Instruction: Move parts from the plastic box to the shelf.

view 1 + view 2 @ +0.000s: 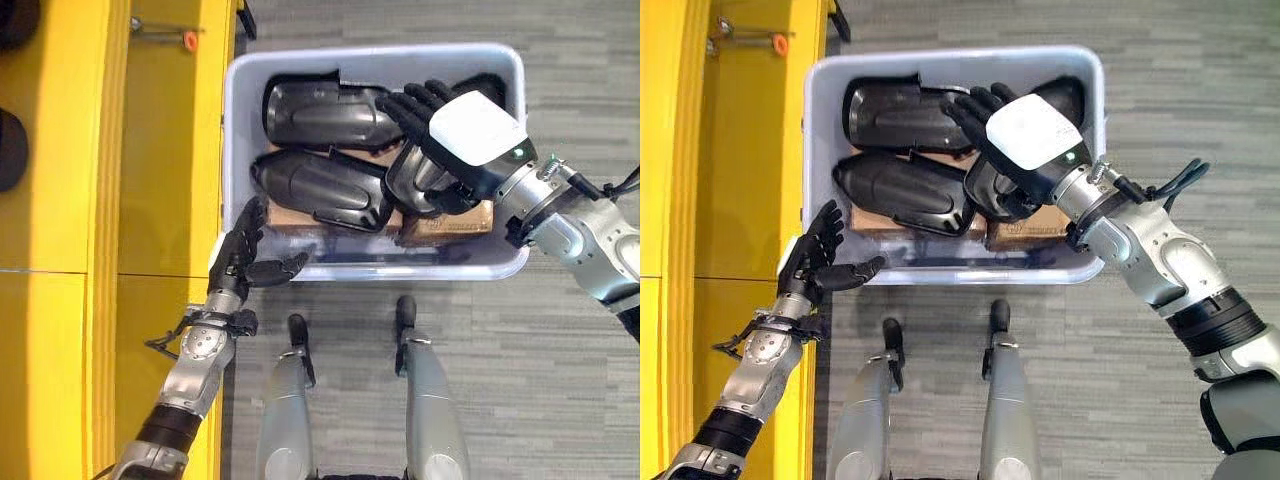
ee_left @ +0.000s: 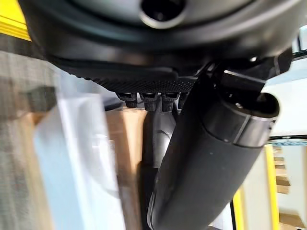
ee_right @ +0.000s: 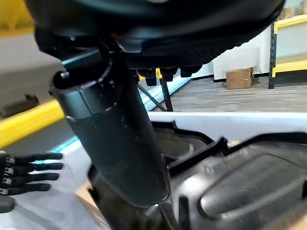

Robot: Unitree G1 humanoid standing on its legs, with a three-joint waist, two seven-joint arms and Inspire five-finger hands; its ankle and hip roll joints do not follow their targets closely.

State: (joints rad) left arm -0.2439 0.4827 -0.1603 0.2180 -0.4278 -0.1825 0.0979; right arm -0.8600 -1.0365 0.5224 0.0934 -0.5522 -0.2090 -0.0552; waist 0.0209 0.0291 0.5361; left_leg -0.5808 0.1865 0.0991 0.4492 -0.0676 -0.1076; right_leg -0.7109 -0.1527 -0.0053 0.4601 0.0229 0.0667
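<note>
A pale plastic box (image 1: 375, 52) stands on the floor beside the yellow shelf (image 1: 160, 150). Inside it lie black moulded parts: one at the back (image 1: 320, 112), one in the middle (image 1: 320, 188), and a third (image 1: 412, 178) under my right hand. My right hand (image 1: 475, 130), which has a white cover on its back, hovers over the box's right half with its fingers straight over the back part, open and holding nothing. My left hand (image 1: 240, 255) is open at the box's near left corner, thumb spread along the rim. The left hand (image 3: 29, 167) appears in the right wrist view too.
Brown cardboard boxes (image 1: 450, 222) lie under the parts in the box. A small orange-tipped item (image 1: 190, 40) rests on the shelf near its far end, and dark round things (image 1: 10, 150) sit at the far left. Grey carpet (image 1: 580, 330) stretches to the right.
</note>
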